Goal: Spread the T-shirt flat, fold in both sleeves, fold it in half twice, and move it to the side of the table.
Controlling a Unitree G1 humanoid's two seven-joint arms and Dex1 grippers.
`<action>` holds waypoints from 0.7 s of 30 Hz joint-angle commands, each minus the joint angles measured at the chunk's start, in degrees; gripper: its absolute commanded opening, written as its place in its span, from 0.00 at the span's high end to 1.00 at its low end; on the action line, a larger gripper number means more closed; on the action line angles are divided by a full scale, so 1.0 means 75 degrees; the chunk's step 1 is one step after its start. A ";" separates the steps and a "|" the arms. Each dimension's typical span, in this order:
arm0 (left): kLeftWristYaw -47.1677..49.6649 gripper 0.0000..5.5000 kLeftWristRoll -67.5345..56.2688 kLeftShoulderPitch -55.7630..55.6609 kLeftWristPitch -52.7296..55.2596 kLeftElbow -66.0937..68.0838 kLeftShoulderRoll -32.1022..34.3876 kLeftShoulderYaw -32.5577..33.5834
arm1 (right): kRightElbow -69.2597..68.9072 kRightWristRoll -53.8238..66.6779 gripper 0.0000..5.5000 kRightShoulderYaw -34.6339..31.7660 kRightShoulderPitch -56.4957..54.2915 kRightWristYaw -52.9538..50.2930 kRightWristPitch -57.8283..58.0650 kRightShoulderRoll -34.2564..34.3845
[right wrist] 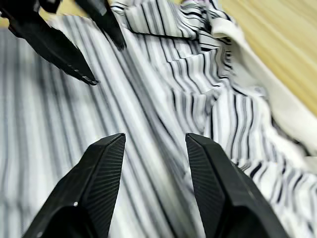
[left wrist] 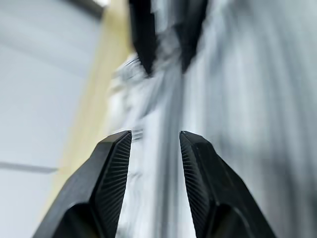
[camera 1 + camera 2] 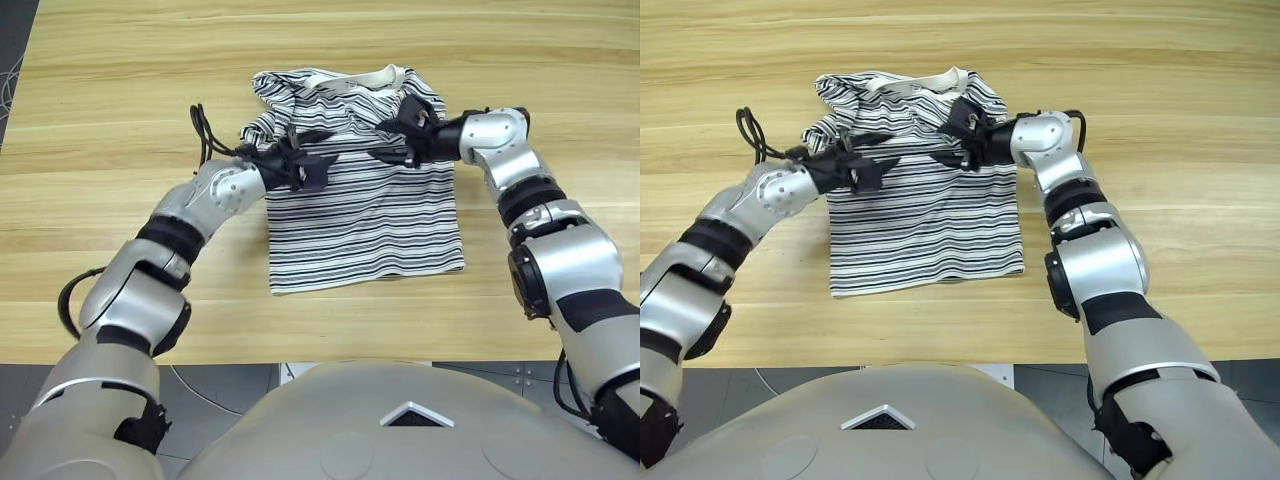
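Over the wooden table (image 3: 120, 110) and striped T-shirt (image 3: 370, 225), left hand (image 2: 155, 135) and right hand (image 1: 155, 136) point toward each other, both parted.

Bare table (image 3: 560, 60) wood lies at 3, 9 and 12 o'clock from the T-shirt (image 3: 365, 225). Over it, the left gripper (image 2: 155, 135) and right gripper (image 1: 154, 136) nearly meet, a gap still between them.

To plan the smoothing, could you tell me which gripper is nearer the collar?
The right gripper, beside the white collar; the left gripper sits farther down the T-shirt.
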 commanded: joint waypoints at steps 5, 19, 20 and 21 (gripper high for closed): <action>-0.2290 0.67 0.0490 0.0877 0.0608 -0.1187 0.0918 0.0188 | -0.1526 -0.0051 0.59 -0.0010 0.1067 0.1321 -0.0229 -0.1403; -0.3336 0.67 0.2691 0.1785 0.0390 -0.3330 0.2389 -0.0944 | -0.3426 -0.1641 0.59 0.1826 0.2759 0.1797 -0.0801 -0.2899; -0.3966 0.67 0.2175 0.1853 0.0630 -0.3870 0.2697 -0.0938 | -0.3776 -0.1505 0.59 0.1855 0.2946 0.2032 -0.0657 -0.3059; -0.4472 0.67 0.1766 0.1890 0.0817 -0.4293 0.2925 -0.0922 | -0.4073 -0.1390 0.59 0.1868 0.3100 0.2179 -0.0504 -0.3163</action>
